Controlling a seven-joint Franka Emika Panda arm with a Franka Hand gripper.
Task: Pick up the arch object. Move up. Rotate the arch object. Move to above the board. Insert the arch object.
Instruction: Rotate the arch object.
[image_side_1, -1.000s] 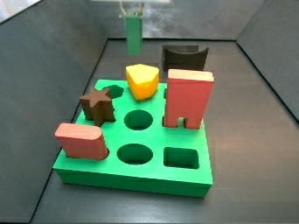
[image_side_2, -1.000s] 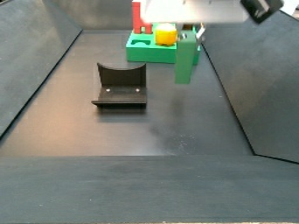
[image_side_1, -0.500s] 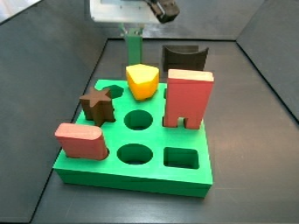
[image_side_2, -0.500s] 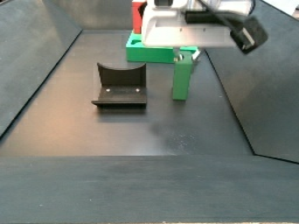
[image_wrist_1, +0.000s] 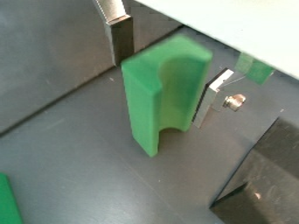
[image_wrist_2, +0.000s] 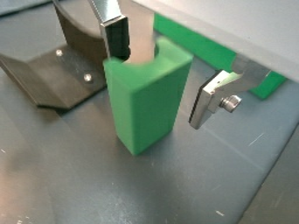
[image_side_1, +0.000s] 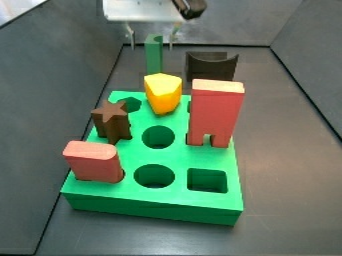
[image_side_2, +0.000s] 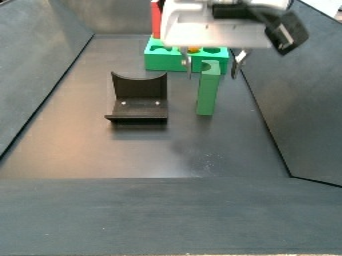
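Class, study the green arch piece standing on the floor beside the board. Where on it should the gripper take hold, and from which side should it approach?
Grip the upper part of the green arch from above, one finger on the flat back, the other on the grooved face. It stands upright on one end, top free, and the gripper hangs open over it, fingers either side. The fixture and the board stand apart from it.

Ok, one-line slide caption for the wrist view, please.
Open gripper straddles the upright green arch piece on the floor beside the fixture.

Claw (image_wrist_1: 170, 74) at green arch's top — fingers spread.
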